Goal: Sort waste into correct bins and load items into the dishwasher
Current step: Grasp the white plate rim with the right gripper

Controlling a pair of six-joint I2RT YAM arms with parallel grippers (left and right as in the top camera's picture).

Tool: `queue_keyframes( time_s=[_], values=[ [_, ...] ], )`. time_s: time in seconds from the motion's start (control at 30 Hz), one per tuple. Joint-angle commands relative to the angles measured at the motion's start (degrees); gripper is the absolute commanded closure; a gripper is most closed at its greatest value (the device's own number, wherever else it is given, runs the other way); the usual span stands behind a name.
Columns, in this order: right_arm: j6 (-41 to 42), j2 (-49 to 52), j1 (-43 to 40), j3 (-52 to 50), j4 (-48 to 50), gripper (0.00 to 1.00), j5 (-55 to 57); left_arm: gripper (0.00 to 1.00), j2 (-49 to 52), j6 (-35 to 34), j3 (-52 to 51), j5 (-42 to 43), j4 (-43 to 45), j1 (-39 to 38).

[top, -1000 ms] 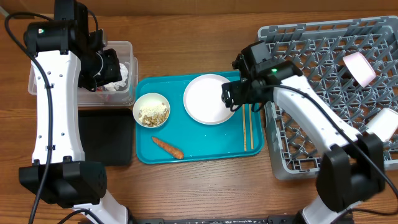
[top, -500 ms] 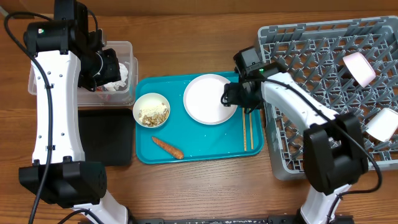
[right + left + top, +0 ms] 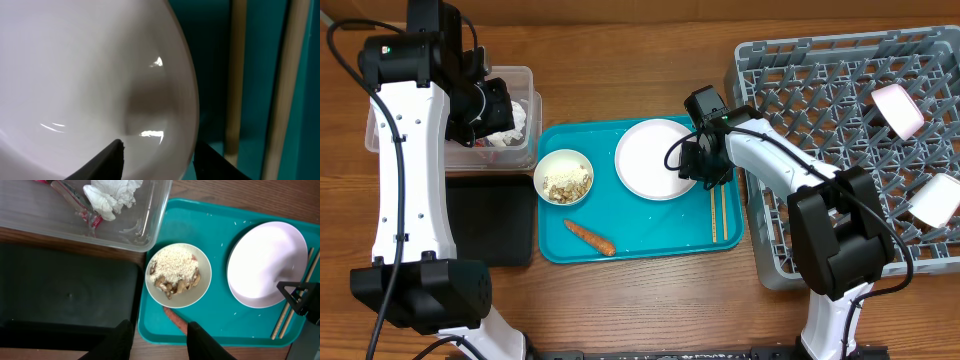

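The white plate (image 3: 653, 158) lies on the teal tray (image 3: 640, 245). My right gripper (image 3: 698, 160) straddles its right rim, one finger (image 3: 107, 160) over the inside and the other (image 3: 215, 162) just outside; the jaws are still open and part-narrowed (image 3: 157, 147). The chopsticks (image 3: 718, 205) lie beside it. A small bowl of rice scraps (image 3: 564, 177) and the carrot piece (image 3: 590, 237) are also on the tray. My left gripper (image 3: 495, 108) hangs open and empty over the clear tub (image 3: 523, 75), which holds the tissue (image 3: 112, 192) and red wrapper (image 3: 92, 217).
The black tray (image 3: 490, 225) sits left of the teal tray, below the tub. The grey dish rack (image 3: 820, 120) fills the right side, with two white cups (image 3: 898, 108) (image 3: 935, 200) in it. The right arm's forearm lies over the rack's left edge.
My right gripper has settled onto the plate's right rim and its jaws have narrowed around it. The plate has not moved. The left arm is still.
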Motion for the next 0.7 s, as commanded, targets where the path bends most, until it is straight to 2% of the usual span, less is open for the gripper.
queue_keyframes(
  time_s=[0.0, 0.1, 0.17, 0.4, 0.67],
  values=[
    [2.5, 1.5, 0.0, 0.0, -0.2, 0.59, 0.7, 0.61, -1.4, -0.3, 0.8, -0.6, 0.0, 0.3],
    [3.3, 2.1, 0.0, 0.0, -0.4, 0.69, 1.3, 0.61, -1.4, -0.3, 0.8, -0.6, 0.1, 0.3],
    [3.3, 2.1, 0.0, 0.0, -0.4, 0.80, 1.5, 0.61, -1.4, -0.3, 0.8, -0.6, 0.0, 0.3],
    [3.2, 2.0, -0.3, 0.2, -0.7, 0.96, 1.5, 0.61, -1.4, 0.1, 0.8, -0.6, -0.2, 0.3],
    [0.8, 0.6, -0.7, 4.5, -3.8, 0.96, 7.3, 0.61, -1.4, 0.1, 0.8, -0.6, -0.2, 0.3]
  ],
)
